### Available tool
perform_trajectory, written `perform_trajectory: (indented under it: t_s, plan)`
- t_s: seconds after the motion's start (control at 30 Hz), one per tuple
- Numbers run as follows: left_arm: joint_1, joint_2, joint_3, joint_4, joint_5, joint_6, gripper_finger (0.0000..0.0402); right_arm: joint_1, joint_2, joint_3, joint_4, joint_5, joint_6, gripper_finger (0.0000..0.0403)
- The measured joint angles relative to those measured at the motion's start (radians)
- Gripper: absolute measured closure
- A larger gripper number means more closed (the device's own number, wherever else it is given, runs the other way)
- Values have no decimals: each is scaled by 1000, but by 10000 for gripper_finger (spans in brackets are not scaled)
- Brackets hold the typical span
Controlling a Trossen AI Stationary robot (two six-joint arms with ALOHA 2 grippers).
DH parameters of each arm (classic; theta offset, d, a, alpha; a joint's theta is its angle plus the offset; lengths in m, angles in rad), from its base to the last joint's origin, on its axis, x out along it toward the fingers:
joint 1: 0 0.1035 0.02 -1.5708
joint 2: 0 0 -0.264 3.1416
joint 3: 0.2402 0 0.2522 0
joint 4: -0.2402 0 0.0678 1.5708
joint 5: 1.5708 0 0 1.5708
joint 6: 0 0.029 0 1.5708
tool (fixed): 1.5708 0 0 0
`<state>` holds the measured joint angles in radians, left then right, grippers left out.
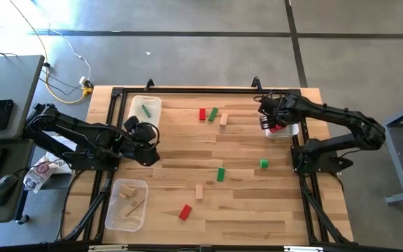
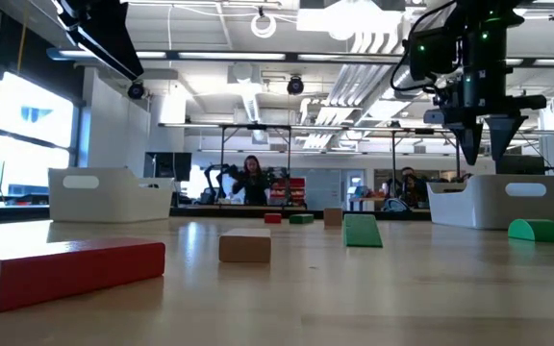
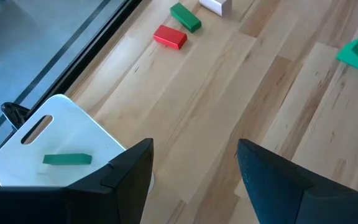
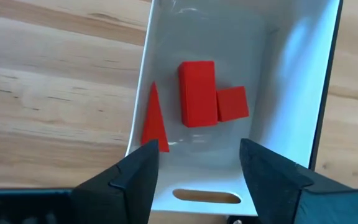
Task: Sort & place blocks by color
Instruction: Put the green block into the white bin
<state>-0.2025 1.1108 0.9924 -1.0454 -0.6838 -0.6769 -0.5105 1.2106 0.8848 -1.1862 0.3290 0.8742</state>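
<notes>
1. Three red blocks (image 4: 197, 93) lie in the white bin (image 4: 291, 93) at the table's right edge: a bar, a cube touching it, and a wedge against the bin wall.
2. The right tool (image 4: 197, 165) hangs above that bin, fingers spread, gripping nothing.
3. One green block (image 3: 67, 159) lies in the far-left bin (image 3: 73, 124); plain wood pieces (image 1: 133, 199) sit in the near-left bin (image 1: 110, 213).
4. Red, green and plain blocks lie scattered on the table (image 1: 243, 210).
5. The left tool (image 3: 194, 177) hovers beside the far-left bin, released and empty.
</notes>
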Motion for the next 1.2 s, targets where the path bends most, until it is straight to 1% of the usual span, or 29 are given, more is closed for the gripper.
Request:
perform_trajectory:
  t_s: [0.2,0.4,0.57,0.7,0.93,1.0,1.1,1.2]
  plan:
    - [0,0,0,0,0,-1,183,68,0,13,1,7,24,209]
    - [0,0,0,0,0,-2,183,216,0,51,20,-2,120,219]
    - [0,0,0,0,0,-18,183,341,0,49,47,-59,228,219]
    - [0,0,0,0,0,-26,183,436,0,49,47,-77,316,219]
    - [0,0,0,0,0,-26,183,546,0,49,47,-141,434,219]
    - [0,0,0,0,0,-26,183,577,10,49,46,-133,477,219]
    - [0,0,0,0,0,-27,183,625,41,48,45,-91,540,219]
    - [0,0,0,0,0,-27,183,667,89,48,44,-87,584,219]
